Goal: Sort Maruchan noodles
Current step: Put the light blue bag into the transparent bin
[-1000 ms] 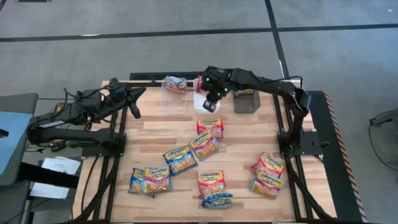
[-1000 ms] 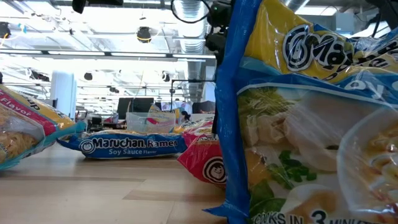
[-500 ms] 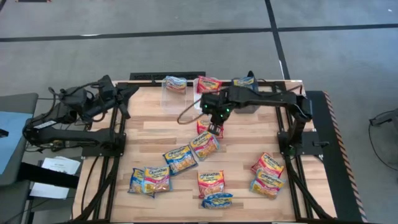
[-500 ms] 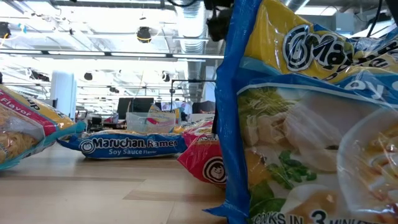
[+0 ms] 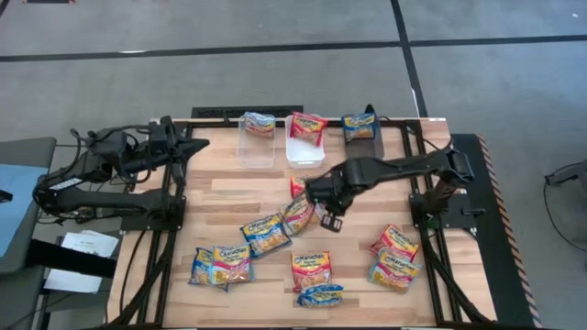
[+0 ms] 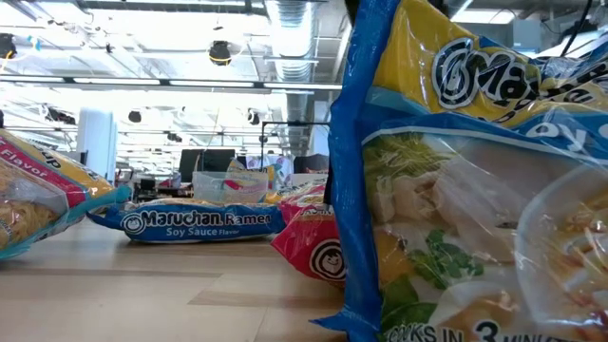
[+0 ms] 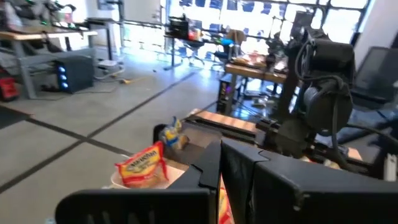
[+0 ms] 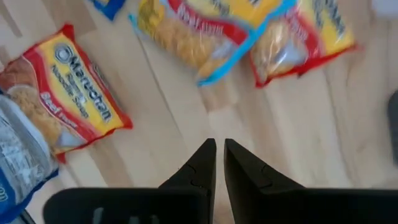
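Several Maruchan noodles packets lie flat on the wooden table [image 5: 229, 188]: two overlapping at the middle [image 5: 301, 215], [image 5: 266, 234], more along the near side [image 5: 220, 266], [image 5: 310, 270], [image 5: 394, 243]. My right gripper [image 5: 330, 223] [image 8: 219, 149] hangs over bare wood just right of the middle packets. It points down, its fingers nearly together with nothing between them. A red-edged packet [image 8: 62, 99] lies beside it. My left gripper [image 5: 191, 147] waits shut, level, off the table's far left corner.
Three bins stand at the far edge, one packet in each: clear [image 5: 257, 147], white [image 5: 305, 148], grey [image 5: 364, 147]. The low view is filled by a blue-edged packet [image 6: 456, 190] close to the lens, with a Soy Sauce packet [image 6: 199, 220] farther off.
My right gripper has swept from over the white bin toward the near edge, out over the middle of the table, holding nothing and with its finger gap unchanged. My left gripper has swung a little from slanting down to level.
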Controlling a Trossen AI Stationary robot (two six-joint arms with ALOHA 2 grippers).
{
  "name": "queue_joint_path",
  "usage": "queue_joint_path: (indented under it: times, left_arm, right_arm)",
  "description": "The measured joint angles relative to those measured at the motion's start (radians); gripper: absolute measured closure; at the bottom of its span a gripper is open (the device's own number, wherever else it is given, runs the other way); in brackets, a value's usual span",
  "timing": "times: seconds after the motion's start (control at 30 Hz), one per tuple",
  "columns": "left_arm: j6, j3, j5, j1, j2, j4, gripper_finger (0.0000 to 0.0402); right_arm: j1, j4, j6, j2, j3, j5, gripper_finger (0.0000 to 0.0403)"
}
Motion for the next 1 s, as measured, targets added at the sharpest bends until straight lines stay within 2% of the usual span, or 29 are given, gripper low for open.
queue_joint_path:
  times: [0.23,0.5,0.73,0.83,1.0]
  left_arm:
    - [0.000,0.000,0.009,0.000,0.004,-0.023,0.0401]
    - [0.000,0.000,0.009,0.000,0.007,-0.027,0.0401]
    - [0.000,0.000,0.009,0.000,0.007,-0.028,0.0401]
    - [-0.006,0.000,0.009,0.000,0.007,-0.028,0.0401]
    - [-0.007,0.000,0.014,0.000,0.007,-0.027,0.0401]
  right_arm:
    - [0.084,0.065,0.255,-0.158,-0.265,-0.005,0.0347]
    - [0.222,0.155,0.620,-0.465,-0.499,-0.004,0.0347]
    - [0.334,0.100,0.848,-0.660,-0.589,-0.003,0.0346]
    - [0.375,0.056,0.928,-0.703,-0.594,-0.014,0.0343]
    - [0.417,0.004,1.017,-0.737,-0.594,-0.092,0.0320]
